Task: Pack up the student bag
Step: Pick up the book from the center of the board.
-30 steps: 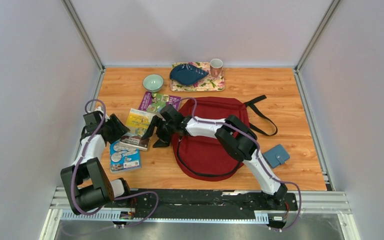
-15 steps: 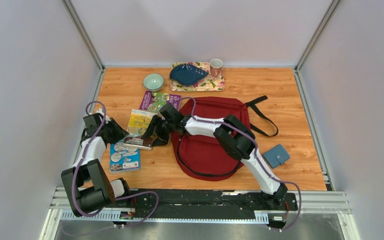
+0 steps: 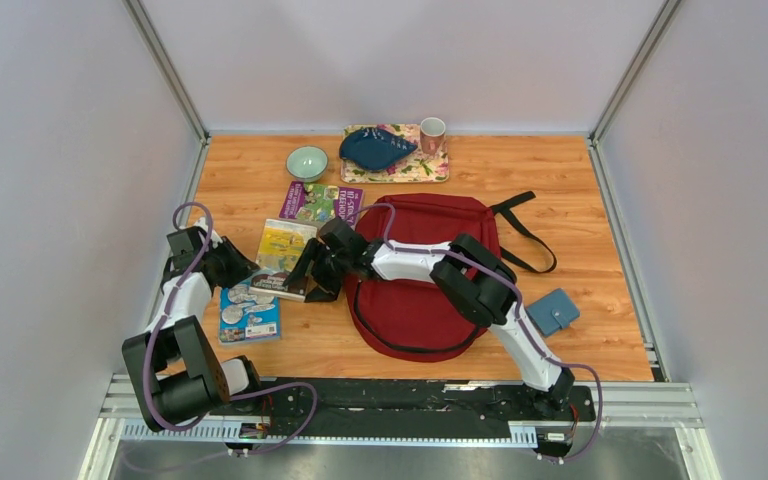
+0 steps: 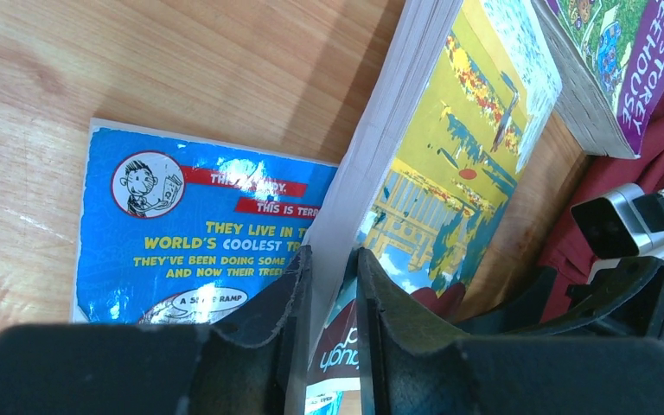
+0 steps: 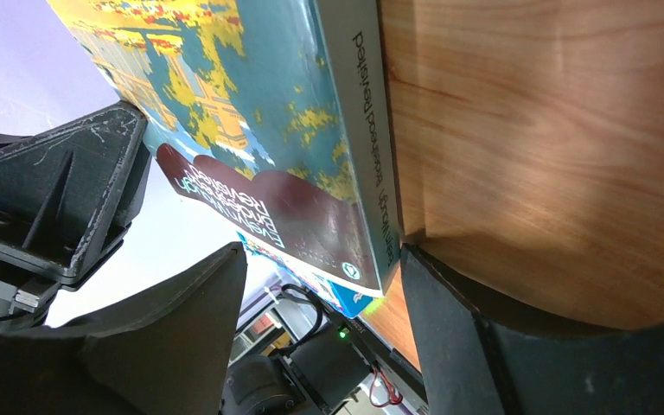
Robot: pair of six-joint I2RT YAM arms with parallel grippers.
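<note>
Two arms meet at one yellow-covered paperback book [image 3: 282, 245] on the left half of the wooden counter [image 3: 600, 250]. The left tool [image 4: 333, 259] is clamped on the book's near edge, one finger on the cover and one under the pages. That edge is tilted up over a glossy blue paperback [image 4: 173, 233] lying flat beneath it. The right tool [image 5: 322, 251] reaches in from the other side with its jaws wide apart. The book's spine end sits between them, and I cannot tell whether either finger touches it.

A purple-spined paperback [image 3: 310, 203] lies just beyond the yellow one. The large dark red fabric student bag [image 3: 410, 315] lies flat at the counter's middle, under the right arm, with its black straps trailing to the right. A small blue wallet [image 3: 553, 311] sits just right of the bag. At the far edge stand a pale green bowl [image 3: 306, 163] and a floral tray [image 3: 425, 165], which carries a dark blue cap and a pink cup [image 3: 432, 133].
</note>
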